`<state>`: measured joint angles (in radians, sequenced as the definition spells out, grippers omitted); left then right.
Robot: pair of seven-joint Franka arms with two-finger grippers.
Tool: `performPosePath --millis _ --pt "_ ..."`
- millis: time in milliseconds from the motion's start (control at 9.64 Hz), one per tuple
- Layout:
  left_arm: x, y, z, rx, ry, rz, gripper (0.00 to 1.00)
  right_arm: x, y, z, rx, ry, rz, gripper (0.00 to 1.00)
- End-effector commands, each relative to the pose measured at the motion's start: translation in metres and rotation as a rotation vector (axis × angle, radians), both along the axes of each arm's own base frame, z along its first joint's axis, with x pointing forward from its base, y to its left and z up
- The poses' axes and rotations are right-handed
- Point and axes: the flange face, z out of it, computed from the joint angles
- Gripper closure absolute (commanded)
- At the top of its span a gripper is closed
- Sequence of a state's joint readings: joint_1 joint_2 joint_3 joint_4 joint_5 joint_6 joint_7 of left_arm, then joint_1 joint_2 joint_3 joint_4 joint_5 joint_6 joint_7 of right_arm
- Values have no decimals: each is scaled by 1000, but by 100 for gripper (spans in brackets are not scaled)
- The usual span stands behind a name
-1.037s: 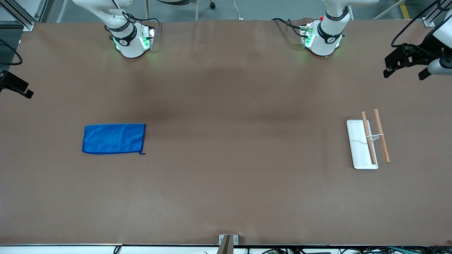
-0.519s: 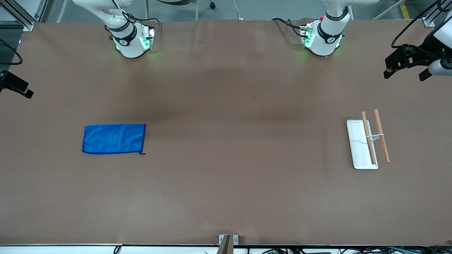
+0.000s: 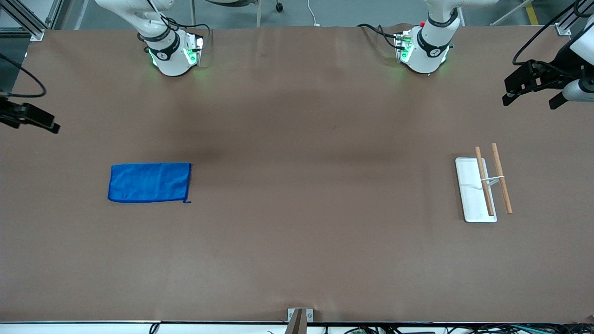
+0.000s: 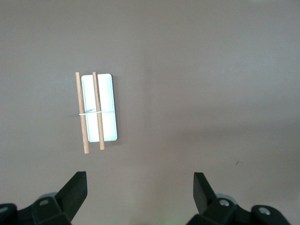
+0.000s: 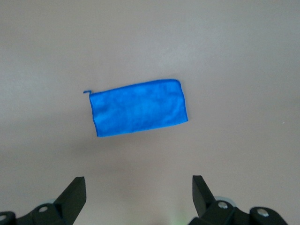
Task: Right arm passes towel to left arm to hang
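Note:
The blue towel (image 3: pixel 149 182) lies flat on the brown table toward the right arm's end; it also shows in the right wrist view (image 5: pixel 138 108). My right gripper (image 3: pixel 44 123) hangs open and empty, high over the table's edge at that end, apart from the towel; its jaws (image 5: pixel 139 187) stand wide. My left gripper (image 3: pixel 530 95) hangs open and empty, high over the table at the left arm's end; its jaws (image 4: pixel 139 187) stand wide. Neither gripper touches anything.
A white rack tray (image 3: pixel 468 195) with two wooden rails (image 3: pixel 502 178) stands toward the left arm's end; it also shows in the left wrist view (image 4: pixel 107 110). Both arm bases (image 3: pixel 171 53) stand at the table's edge farthest from the camera.
My right gripper has moved a little inward over the table, toward the towel. The left gripper has barely shifted. The towel and the rack have not moved.

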<state>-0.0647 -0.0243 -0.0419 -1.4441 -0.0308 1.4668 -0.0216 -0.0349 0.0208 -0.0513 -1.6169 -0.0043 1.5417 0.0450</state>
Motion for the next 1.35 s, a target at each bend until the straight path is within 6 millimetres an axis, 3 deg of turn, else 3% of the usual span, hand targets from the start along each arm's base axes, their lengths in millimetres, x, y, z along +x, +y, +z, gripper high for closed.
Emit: performPosePath --millis 0,415,519,933,1244 --pt "3 -2 -13 -14 31 -6 0 -6 15 -52 6 40 35 0" --pt "-2 -1 -19 -9 48 -18 1 -8 14 -209 -15 -53 53 0" --pt "-3 -1 -19 -9 46 -20 1 -8 13 -236 -17 -50 54 0" --pt "-2 0 -25 -9 55 -19 0 -8 14 -332 -22 -36 63 2" --pt "-1 1 -26 -1 54 -17 1 -18 15 -372 -36 -67 85 2"
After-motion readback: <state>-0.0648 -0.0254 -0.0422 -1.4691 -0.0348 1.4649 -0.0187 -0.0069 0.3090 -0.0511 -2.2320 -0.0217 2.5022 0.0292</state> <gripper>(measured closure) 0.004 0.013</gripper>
